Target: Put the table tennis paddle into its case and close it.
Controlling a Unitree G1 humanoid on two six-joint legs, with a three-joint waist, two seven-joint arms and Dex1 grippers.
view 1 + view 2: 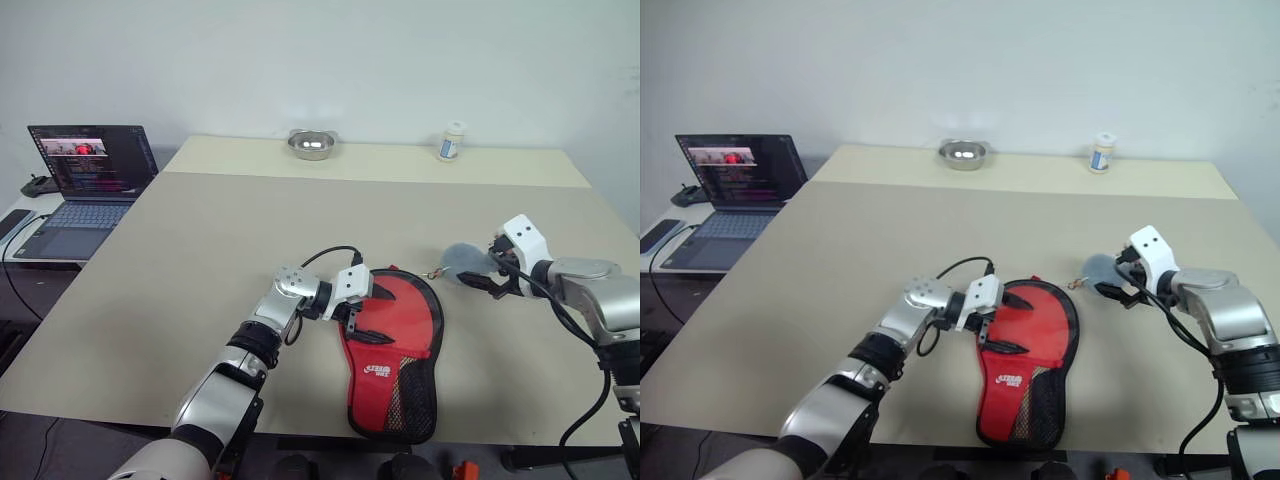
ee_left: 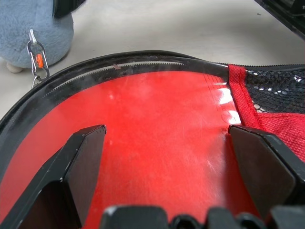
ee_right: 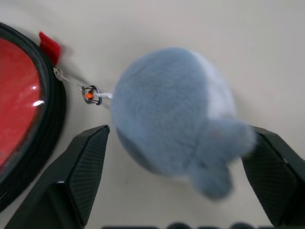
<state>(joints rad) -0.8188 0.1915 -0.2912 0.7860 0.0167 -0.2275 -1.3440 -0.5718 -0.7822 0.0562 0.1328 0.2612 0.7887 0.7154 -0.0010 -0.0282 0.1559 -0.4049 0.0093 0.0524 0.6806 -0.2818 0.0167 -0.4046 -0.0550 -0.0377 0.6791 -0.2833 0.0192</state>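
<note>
Red case (image 1: 395,345) w/ black edge, black mesh, white lettering; grey-blue plush charm (image 3: 176,119); beige desk (image 1: 200,260).

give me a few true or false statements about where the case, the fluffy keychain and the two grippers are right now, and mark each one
1. The case lies flat on the table with its red side up. True.
2. The left gripper is clamped shut on the case. False: its fingers stand open over the red face.
3. A grey-blue plush charm hangs from the case's zip by a small clip. True.
4. The right gripper has lifted the charm off the table. False: its open fingers stand either side of the charm, not closed on it.
5. The metal bowl sits beside the case. False: it is at the table's far edge.
</note>
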